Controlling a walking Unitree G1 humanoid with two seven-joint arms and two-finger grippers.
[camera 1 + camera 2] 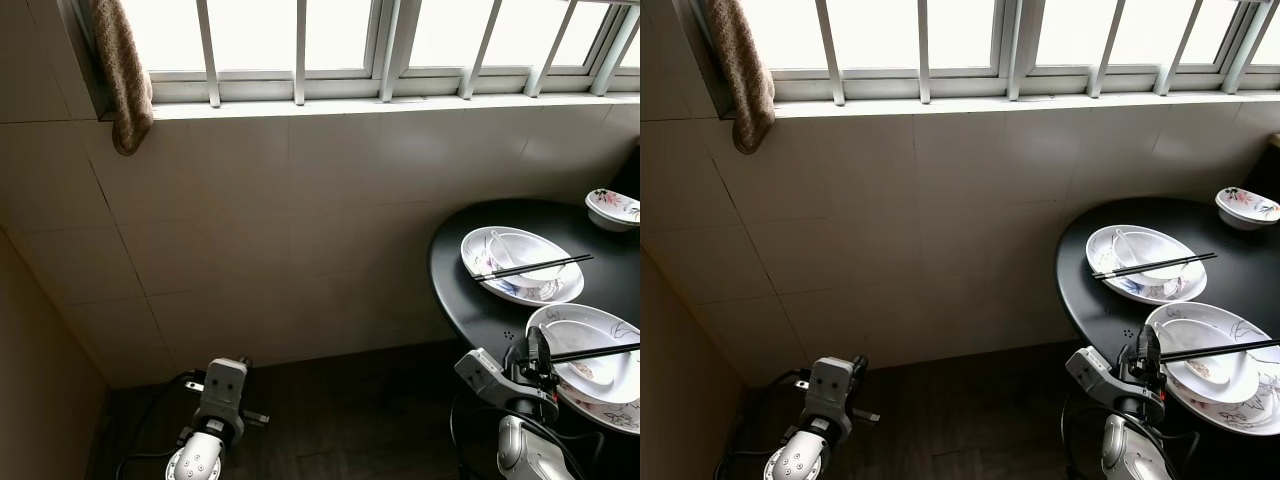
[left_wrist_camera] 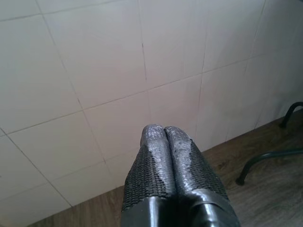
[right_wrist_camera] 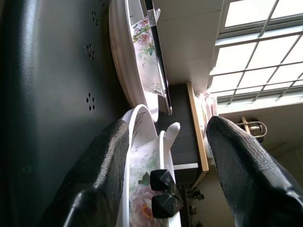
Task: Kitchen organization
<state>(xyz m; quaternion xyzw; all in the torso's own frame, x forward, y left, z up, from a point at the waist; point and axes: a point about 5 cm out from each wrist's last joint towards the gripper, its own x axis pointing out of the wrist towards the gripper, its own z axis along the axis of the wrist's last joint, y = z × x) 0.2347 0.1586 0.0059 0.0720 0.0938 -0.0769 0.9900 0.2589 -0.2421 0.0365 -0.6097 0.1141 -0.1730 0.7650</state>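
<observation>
Hanging from the far left of the window is a brown towel. Under it is a wall of pale tiles, and a dark wood floor lies below that.

Low on the left, the left hand points at the wall, over the floor. Its two black fingers are pressed together with nothing between them.

On the right is a round black surface. A white plate sits on it with a bowl inside, and black chopsticks lie across the top. A small flowery bowl sits farther back, near the right edge of the picture.

Closest to the robot is a second plate with a bowl and a spoon in it. A second pair of chopsticks lies across this one too.

The right hand is at the near edge of the surface, right by the second plate. Its fingers are wide apart, with the plate's rim and the ends of the second chopsticks between them. They are not squeezing anything.
</observation>
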